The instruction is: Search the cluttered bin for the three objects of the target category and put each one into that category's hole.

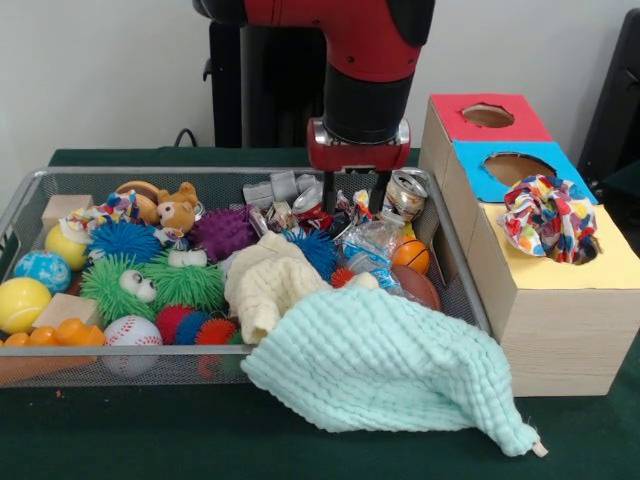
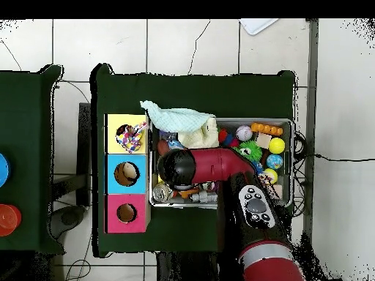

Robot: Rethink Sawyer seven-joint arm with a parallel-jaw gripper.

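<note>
One ruffled print piece sits bunched on the yellow-topped box, over its hole, so the opening itself is covered in the front view; from overhead the same piece fills the hole in the yellow top. A second print piece lies at the far left of the wire-mesh bin, beside a small teddy bear. A third cannot be made out among the clutter.

Three boxes stand in a row beside the bin: yellow nearest the camera, then the blue-topped box and the red-topped box, each of those two with one open hole.

The mint waffle cloth drapes over the bin's near rim onto the green table, hiding whatever lies beneath it. The cream cloth lies just behind it. Several spiky balls, a baseball, a crushed can and wrappers crowd the rest.

The red arm comes down over the bin's far right part, and the gripper points straight down with its two dark fingers wide apart, holding nothing, just above the wrappers. From overhead the arm hides the gripper.
</note>
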